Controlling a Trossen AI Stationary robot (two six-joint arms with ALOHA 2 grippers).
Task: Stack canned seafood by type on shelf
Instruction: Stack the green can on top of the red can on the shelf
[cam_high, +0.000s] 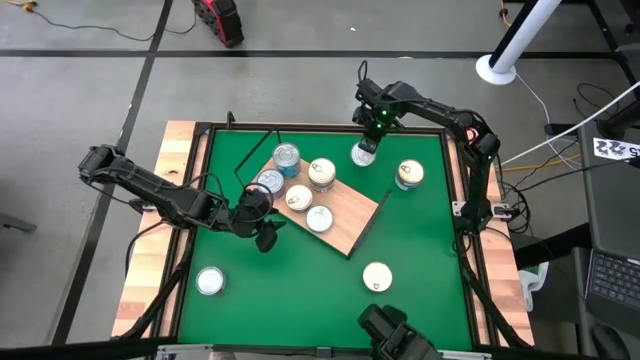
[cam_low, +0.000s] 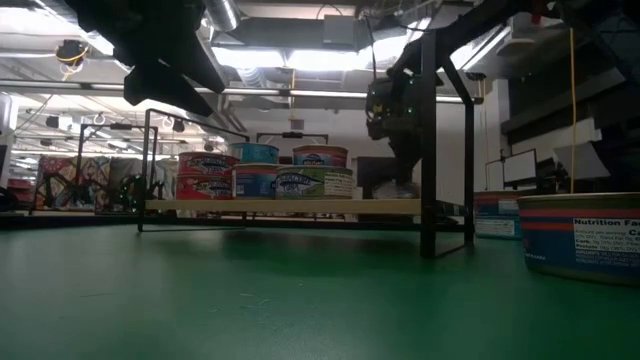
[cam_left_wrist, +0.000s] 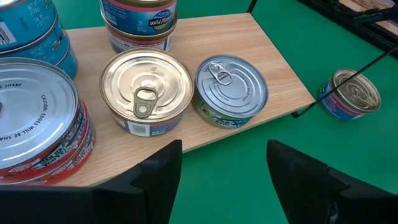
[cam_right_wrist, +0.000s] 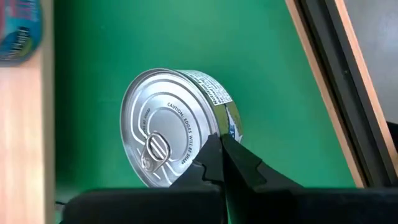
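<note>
The shelf (cam_high: 345, 218) is a wood-grain board raised on dark legs (cam_low: 428, 235) on the green mat. Several tins stand on it, some stacked in twos (cam_low: 255, 170). In the left wrist view a gold-lidded tin (cam_left_wrist: 146, 90) and a silver-lidded tin (cam_left_wrist: 231, 90) stand side by side near the board's edge. My left gripper (cam_high: 262, 228) hovers open and empty by the shelf's near-left edge (cam_left_wrist: 224, 186). My right gripper (cam_high: 372, 135) is beyond the shelf's far right corner, shut on a silver-lidded tin (cam_right_wrist: 171, 127). My right gripper pinches the silver-lidded tin at its rim (cam_right_wrist: 210, 138) between its two fingers, one over the lid's edge and one on the labelled side wall. The fingers come from above. The tin sits tilted in the hold; it is clear of the mat.
Loose tins stand on the mat: one at the far right (cam_high: 410, 174), one near the front (cam_high: 377, 276), one at the near left (cam_high: 209, 281). Wooden rails and a dark frame (cam_high: 462, 200) border the mat. Open mat lies right of the shelf.
</note>
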